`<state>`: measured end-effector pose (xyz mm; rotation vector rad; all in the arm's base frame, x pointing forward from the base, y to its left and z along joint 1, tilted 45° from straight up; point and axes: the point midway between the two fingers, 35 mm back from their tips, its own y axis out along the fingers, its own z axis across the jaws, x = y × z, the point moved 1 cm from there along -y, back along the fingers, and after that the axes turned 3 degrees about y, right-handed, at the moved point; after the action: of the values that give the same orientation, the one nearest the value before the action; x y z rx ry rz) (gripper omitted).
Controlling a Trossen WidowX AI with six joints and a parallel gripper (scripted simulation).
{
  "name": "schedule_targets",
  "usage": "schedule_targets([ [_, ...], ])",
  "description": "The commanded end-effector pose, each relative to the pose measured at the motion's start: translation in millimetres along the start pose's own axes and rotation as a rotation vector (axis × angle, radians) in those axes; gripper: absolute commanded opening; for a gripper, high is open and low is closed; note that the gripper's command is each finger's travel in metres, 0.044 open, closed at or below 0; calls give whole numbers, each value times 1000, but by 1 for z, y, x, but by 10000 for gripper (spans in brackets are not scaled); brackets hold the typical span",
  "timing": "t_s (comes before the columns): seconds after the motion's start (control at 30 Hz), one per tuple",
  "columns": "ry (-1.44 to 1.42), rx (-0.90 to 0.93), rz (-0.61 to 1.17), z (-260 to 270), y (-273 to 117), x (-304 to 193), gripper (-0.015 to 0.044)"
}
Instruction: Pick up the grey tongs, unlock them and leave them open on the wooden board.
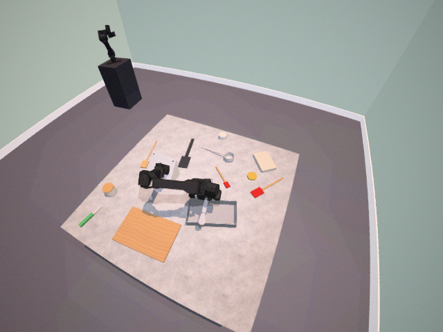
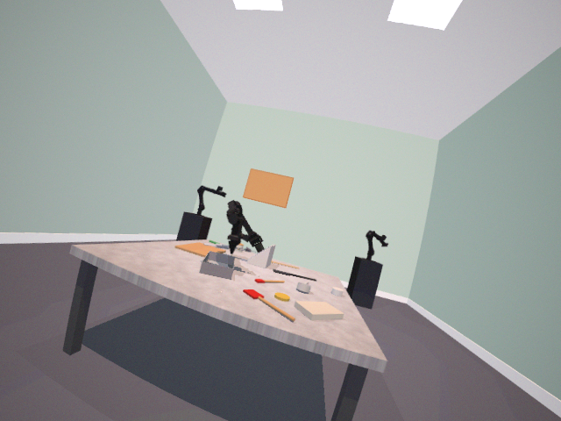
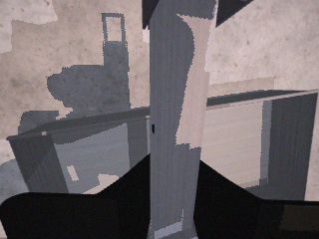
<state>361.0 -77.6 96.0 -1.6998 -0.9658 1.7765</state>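
Showing pale grey in the tongs, part lit cream, part shaded slate. Wearing darker blue-grey on the roasting tin walls, faint pale ribbing on its floor. Glowing orange with fine wavy grain on the wooden board. Staying matte black across the gripper. Carrying mottled beige-grey marbling on the table top.

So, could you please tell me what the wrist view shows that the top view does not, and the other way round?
Only the wrist view shows, close up, the claw shut on the grey tongs, which stay closed. Only the top view shows the wooden board with nothing lying on it, beside the tin, and the utensils scattered around. Both show the tongs over the roasting tin, not yet moved to the board.
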Motion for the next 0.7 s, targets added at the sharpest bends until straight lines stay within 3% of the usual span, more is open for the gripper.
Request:
schedule_targets([
  [0.0, 39, 42, 23, -5, -5, -1, -150],
  [0.67, 113, 179, 97, -5, -8, -4, -150],
])
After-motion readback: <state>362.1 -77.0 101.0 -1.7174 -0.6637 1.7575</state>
